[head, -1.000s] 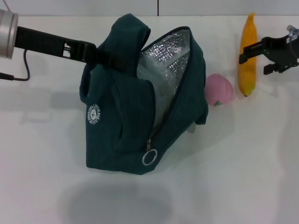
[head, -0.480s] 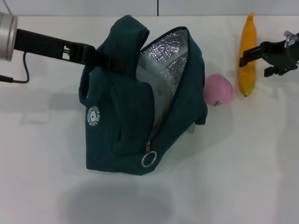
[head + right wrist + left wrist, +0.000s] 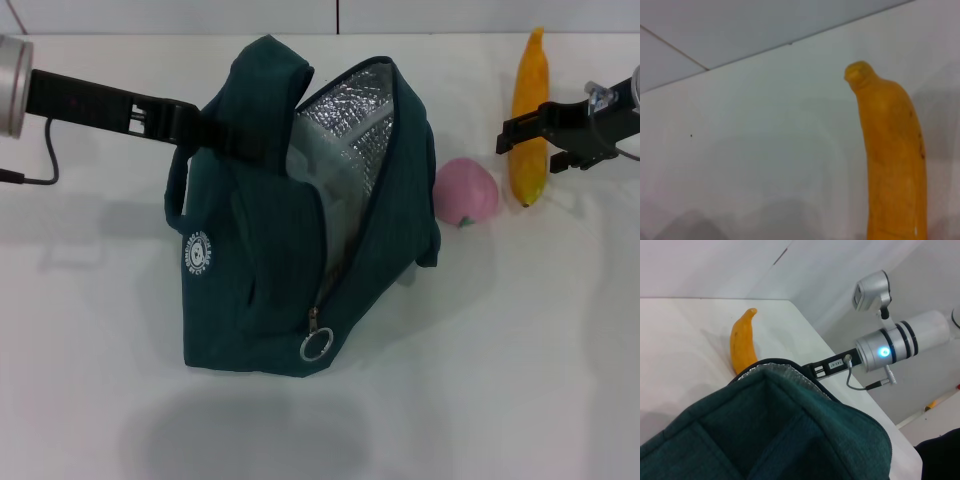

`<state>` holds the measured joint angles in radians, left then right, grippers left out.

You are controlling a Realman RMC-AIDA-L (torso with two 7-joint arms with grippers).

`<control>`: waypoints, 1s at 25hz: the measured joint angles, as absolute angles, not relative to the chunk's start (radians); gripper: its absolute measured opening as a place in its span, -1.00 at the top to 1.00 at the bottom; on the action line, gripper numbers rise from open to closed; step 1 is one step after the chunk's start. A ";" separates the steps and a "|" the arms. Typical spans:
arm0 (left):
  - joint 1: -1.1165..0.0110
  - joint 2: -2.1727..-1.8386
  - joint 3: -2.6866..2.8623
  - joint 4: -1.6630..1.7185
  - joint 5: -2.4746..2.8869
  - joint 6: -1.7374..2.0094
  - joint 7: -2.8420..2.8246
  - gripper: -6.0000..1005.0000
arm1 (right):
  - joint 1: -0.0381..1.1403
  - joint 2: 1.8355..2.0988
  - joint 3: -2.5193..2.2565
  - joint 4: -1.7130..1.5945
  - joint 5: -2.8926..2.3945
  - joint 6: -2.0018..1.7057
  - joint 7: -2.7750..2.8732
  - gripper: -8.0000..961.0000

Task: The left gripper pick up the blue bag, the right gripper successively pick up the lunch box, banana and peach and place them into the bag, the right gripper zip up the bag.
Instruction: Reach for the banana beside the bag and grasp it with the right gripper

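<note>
Banana (image 3: 530,115), a curved yellow-orange fruit with brown specks, lies on the white bench (image 3: 520,350) at the far right, and the black two-fingered right gripper (image 3: 527,137) hovers at its middle with fingers spread, grasping nothing yet. Just beside the fruit sits the small round pink peach (image 3: 466,191). Further left, the left gripper (image 3: 215,133), a black claw on a black bar, has its fingers clenched on a loop handle of the large dark teal fabric bag (image 3: 270,270), holding its foil-lined mouth agape; a pale shape inside may be the clear lunch box, though I cannot tell. To grasp well, I judge the right fingers should straddle the fruit's thick midsection squarely before closing, so it does not roll.
</note>
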<state>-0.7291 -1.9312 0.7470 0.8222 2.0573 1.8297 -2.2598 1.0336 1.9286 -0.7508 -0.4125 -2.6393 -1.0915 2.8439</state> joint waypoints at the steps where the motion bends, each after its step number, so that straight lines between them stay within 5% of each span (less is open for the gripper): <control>1: -0.728 -1.931 0.747 0.822 2.057 1.829 -2.258 0.91 | 1.033 1.932 -0.749 -0.413 -2.645 -1.088 2.844 -0.72; 20: -0.724 -1.931 0.747 0.822 2.057 1.829 -2.249 0.91 | 1.032 1.945 -0.763 -0.420 -2.649 -1.077 2.843 -0.68; 25: -0.723 -1.931 0.747 0.822 2.057 1.831 -2.249 0.91 | 1.032 1.946 -0.763 -0.421 -2.649 -1.075 2.843 -0.30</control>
